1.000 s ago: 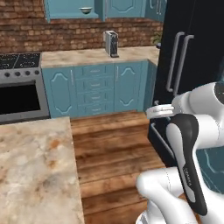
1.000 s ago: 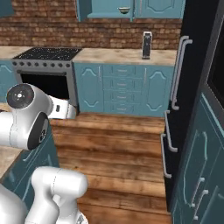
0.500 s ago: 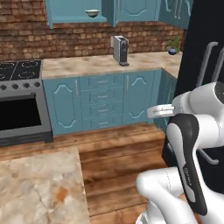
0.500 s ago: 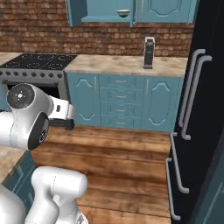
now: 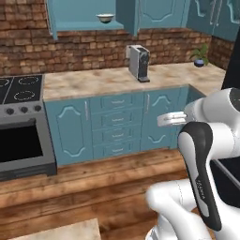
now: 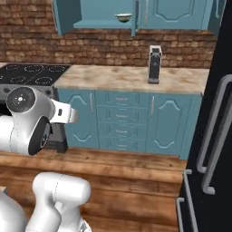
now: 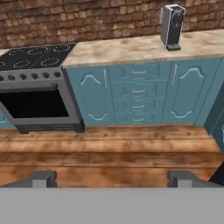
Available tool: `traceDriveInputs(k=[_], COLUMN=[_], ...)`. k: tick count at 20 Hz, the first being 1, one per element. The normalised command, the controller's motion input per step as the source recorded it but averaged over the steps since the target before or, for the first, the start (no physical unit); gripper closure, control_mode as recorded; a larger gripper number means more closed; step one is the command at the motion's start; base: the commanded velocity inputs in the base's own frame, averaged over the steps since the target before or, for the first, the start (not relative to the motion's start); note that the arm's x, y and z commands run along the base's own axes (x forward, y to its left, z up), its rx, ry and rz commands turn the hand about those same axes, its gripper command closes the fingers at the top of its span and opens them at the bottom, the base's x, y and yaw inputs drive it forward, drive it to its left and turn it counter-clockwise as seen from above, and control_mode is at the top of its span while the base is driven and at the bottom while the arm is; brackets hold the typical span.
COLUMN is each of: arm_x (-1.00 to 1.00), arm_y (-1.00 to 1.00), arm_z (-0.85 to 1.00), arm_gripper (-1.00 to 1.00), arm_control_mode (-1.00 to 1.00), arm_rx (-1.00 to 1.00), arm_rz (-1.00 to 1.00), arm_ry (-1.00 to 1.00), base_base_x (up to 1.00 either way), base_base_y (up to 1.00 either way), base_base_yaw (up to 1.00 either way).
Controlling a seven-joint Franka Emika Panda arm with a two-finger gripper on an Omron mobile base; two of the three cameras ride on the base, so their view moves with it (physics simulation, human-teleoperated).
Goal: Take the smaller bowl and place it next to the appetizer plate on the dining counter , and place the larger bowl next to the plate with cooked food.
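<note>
Bowl (image 5: 105,18) up there in the open wall cupboard (image 5: 82,14), small and pale, sitting on the shelf above the counter (image 5: 117,79). From my left camera the whole room is sliding past as my base is driving forward: the corner of the dining counter (image 5: 61,231) is dropping to the bottom edge, so I'm judging this as the drive toward that cupboard, nothing picked up yet.

From the right camera the bowl (image 6: 123,17) is showing a shallow rounded shape with a darker rim; which of the two bowls it is I can't tell. The boxy grey coffee machine (image 6: 155,64) is standing on mottled beige stone.

Through my hand camera, my claw (image 7: 112,178) is spread wide and empty over glossy wood planks, facing raised-panel teal drawers (image 7: 138,98) and the steel stove (image 7: 37,92).
</note>
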Motion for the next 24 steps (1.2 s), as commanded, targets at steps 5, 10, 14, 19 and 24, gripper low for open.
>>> traceDriveInputs(k=[5, 10, 14, 19, 24], arm_x=[0.00, 0.00, 0.00, 0.00, 0.00], arm_y=[0.00, 0.00, 0.00, 0.00, 0.00], arm_z=[0.00, 0.00, 0.00, 0.00, 0.00], arm_gripper=[-1.00, -1.00, -1.00, -1.00, -1.00], arm_control_mode=[1.00, 1.00, 1.00, 1.00, 1.00], arm_rx=[0.00, 0.00, 0.00, 0.00, 0.00], arm_rz=[0.00, 0.00, 0.00, 0.00, 0.00], arm_ry=[0.00, 0.00, 0.00, 0.00, 0.00], base_base_x=[1.00, 1.00, 1.00, 1.00, 1.00], base_base_y=[0.32, 0.36, 0.16, 0.25, 0.36], base_base_yaw=[-0.02, -0.03, -0.03, -0.04, -0.04])
